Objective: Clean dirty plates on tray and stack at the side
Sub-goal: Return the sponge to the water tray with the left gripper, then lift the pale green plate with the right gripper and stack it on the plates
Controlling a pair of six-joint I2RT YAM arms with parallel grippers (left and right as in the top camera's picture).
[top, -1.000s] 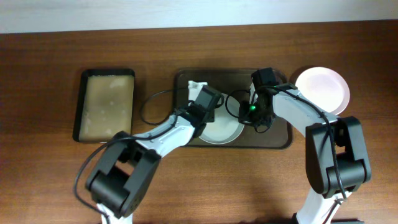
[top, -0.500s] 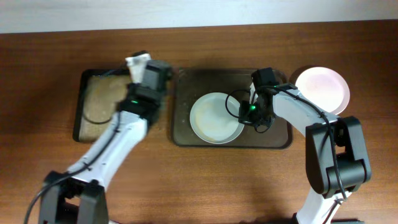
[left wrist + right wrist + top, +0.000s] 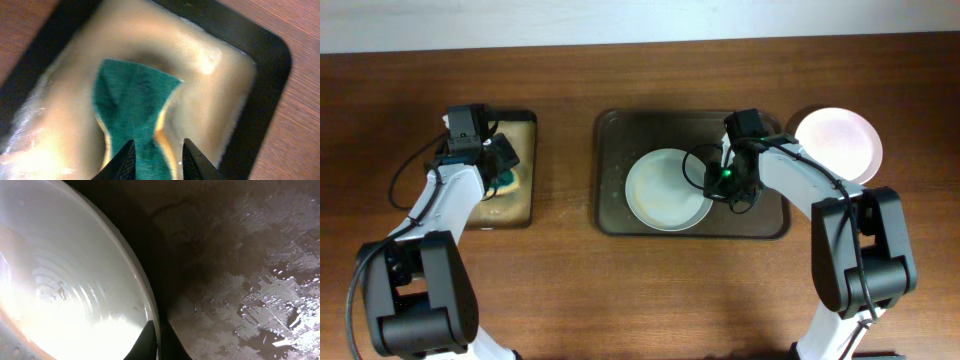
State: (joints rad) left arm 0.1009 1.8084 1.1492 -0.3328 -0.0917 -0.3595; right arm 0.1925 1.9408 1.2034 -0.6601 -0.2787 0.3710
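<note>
Two arms are out over the table (image 3: 620,290). Far left, the left gripper (image 3: 158,143) is down in the small tray (image 3: 270,75), its fingers (image 3: 126,159) opening above a green sponge (image 3: 132,100); the sponge is bent, with a yellow edge showing; under it is the tray's glossy tan lining, and I cannot tell whether the sponge touches it.

In the middle lies the tray (image 3: 760,215), dark and rimmed, its floor wet in patches on the right half; one plate (image 3: 660,190) sits inside it, towards the front and left of centre; the plate's white surface is shiny under the light. The right gripper (image 3: 723,183) is at that plate's right edge, its two fingers nearly together with the rim nipped between them.

Further right, outside the tray and just beside its far right corner, a second plate (image 3: 837,145) rests flat on the table.
</note>
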